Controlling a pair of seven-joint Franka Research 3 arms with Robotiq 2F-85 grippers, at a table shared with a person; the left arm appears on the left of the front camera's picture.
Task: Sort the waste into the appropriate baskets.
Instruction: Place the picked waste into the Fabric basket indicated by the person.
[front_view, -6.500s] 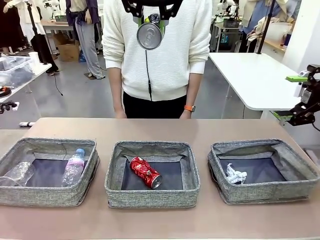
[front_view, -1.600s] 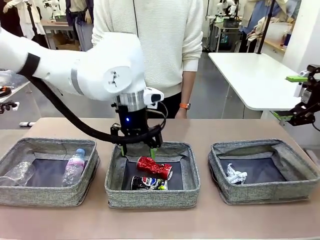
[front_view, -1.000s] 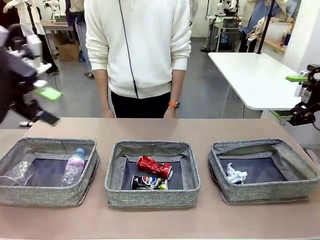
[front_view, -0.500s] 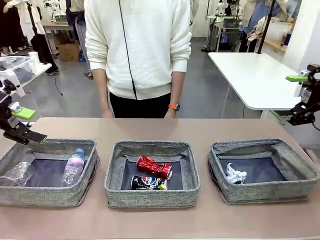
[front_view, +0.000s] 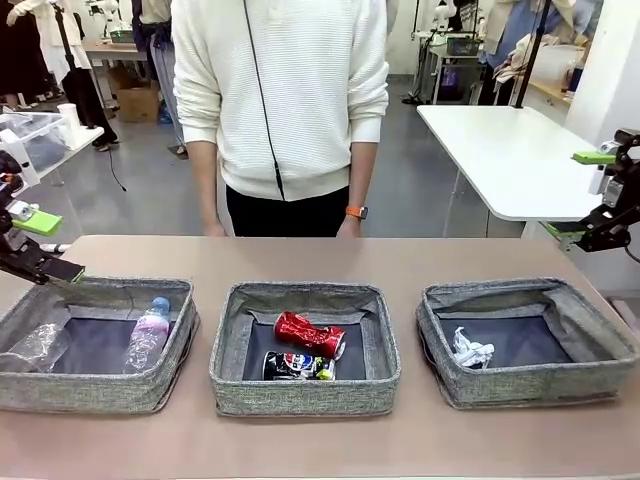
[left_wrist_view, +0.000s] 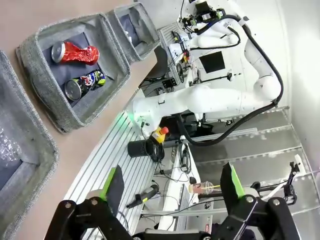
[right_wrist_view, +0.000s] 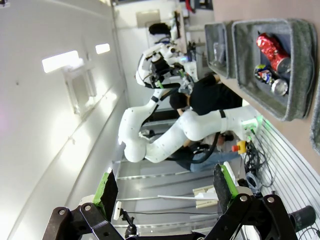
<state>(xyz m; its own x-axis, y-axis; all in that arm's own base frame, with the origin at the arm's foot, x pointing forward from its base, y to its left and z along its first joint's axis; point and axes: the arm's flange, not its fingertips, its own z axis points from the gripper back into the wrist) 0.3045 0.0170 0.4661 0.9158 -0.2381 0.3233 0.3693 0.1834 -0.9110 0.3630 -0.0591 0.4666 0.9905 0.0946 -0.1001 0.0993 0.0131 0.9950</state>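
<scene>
Compared with half a second earlier, the left hand (front_view: 30, 245) has drawn slightly farther toward the counter's left edge, above the back left corner of the left basket (front_view: 95, 390); its jaws stand wide, holding nothing. The person (front_view: 285, 100) at the far edge has shifted slightly. The right hand (front_view: 590, 195) is unmoved beyond the right edge, jaws wide and empty.

The left basket holds two clear plastic bottles: a crumpled one (front_view: 35, 345) and a blue-capped one (front_view: 148, 333). The middle basket (front_view: 300, 395) holds a dented red can (front_view: 308, 333) with a dark printed can (front_view: 297, 366) just in front. The right basket (front_view: 520, 385) holds a white paper wad (front_view: 468, 350).

The counter (front_view: 320, 440) is brown; a white table (front_view: 500, 150) stands behind on the right.
</scene>
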